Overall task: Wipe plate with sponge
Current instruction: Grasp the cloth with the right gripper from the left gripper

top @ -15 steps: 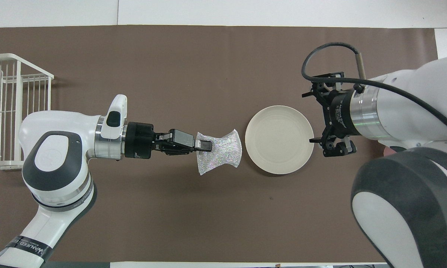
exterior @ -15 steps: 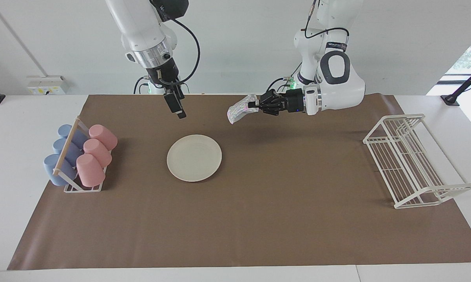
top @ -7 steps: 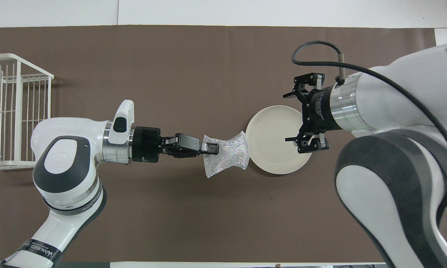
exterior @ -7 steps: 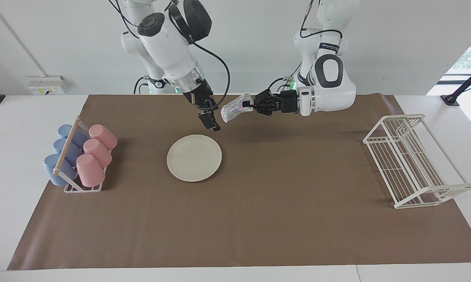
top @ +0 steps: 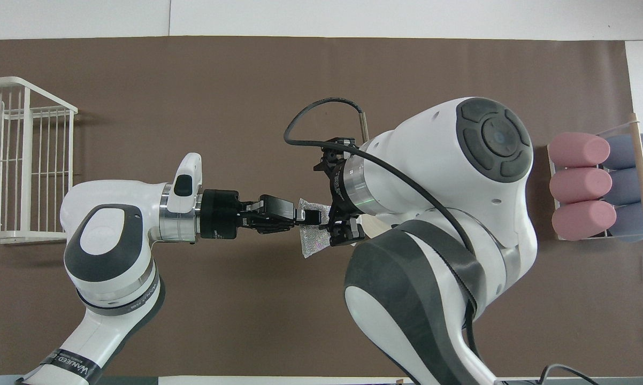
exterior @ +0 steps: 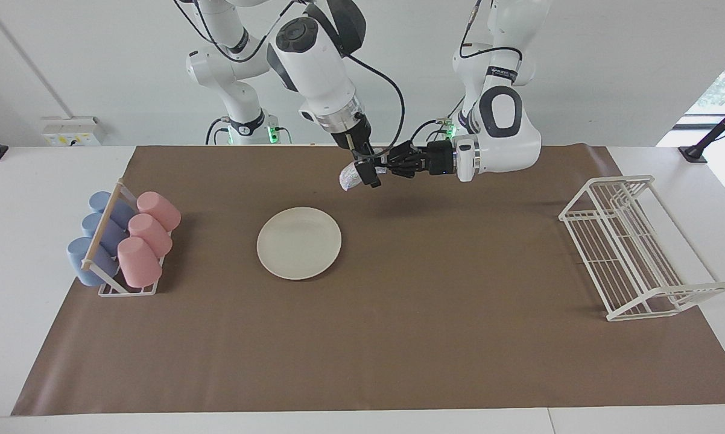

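Observation:
The cream-white plate (exterior: 299, 243) lies flat on the brown mat, with nothing on it. In the overhead view the right arm covers nearly all of it. The silvery, wrinkly sponge (exterior: 348, 177) (top: 311, 245) hangs in the air over the mat, closer to the robots than the plate. My left gripper (exterior: 382, 164) (top: 313, 215) reaches in level and is shut on the sponge's edge. My right gripper (exterior: 364, 171) (top: 329, 199) has come down to the sponge with its jaws open, one finger over the wad, the other off to one side of it. Whether those fingers touch it I cannot tell.
A rack of pink and blue cups (exterior: 124, 244) (top: 599, 184) stands at the right arm's end of the mat (exterior: 398, 337). A white wire dish rack (exterior: 634, 247) (top: 22, 160) stands at the left arm's end.
The right arm swung from beside the plate across to the sponge, its open jaws now at it. The left gripper carried the sponge a little toward the right arm.

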You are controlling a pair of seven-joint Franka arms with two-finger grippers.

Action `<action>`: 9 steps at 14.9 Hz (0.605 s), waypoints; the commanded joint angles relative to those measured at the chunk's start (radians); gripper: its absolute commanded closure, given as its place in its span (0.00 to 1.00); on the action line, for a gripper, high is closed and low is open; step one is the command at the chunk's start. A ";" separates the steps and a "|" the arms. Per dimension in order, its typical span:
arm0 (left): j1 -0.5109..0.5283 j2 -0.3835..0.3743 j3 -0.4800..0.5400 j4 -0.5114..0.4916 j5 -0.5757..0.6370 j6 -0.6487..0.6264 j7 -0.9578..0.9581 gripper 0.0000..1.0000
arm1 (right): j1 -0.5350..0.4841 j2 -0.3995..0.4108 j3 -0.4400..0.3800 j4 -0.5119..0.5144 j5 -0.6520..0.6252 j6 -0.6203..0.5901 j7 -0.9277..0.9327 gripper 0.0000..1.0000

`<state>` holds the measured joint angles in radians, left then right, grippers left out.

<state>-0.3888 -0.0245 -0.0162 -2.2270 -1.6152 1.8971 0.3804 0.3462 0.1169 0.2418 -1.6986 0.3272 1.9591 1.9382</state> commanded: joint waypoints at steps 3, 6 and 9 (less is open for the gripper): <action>-0.013 -0.017 0.012 -0.016 -0.029 0.016 -0.012 1.00 | -0.016 -0.011 0.002 -0.012 -0.020 -0.094 -0.056 0.00; -0.007 -0.017 0.013 -0.016 -0.029 0.011 -0.017 1.00 | -0.033 -0.036 0.001 -0.018 -0.022 -0.134 -0.123 0.00; -0.005 -0.018 0.013 -0.016 -0.029 0.008 -0.018 1.00 | -0.038 -0.078 0.001 -0.058 -0.022 -0.138 -0.146 0.00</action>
<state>-0.3883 -0.0246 -0.0093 -2.2271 -1.6244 1.8976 0.3746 0.3251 0.0940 0.2343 -1.7029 0.3221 1.8268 1.8308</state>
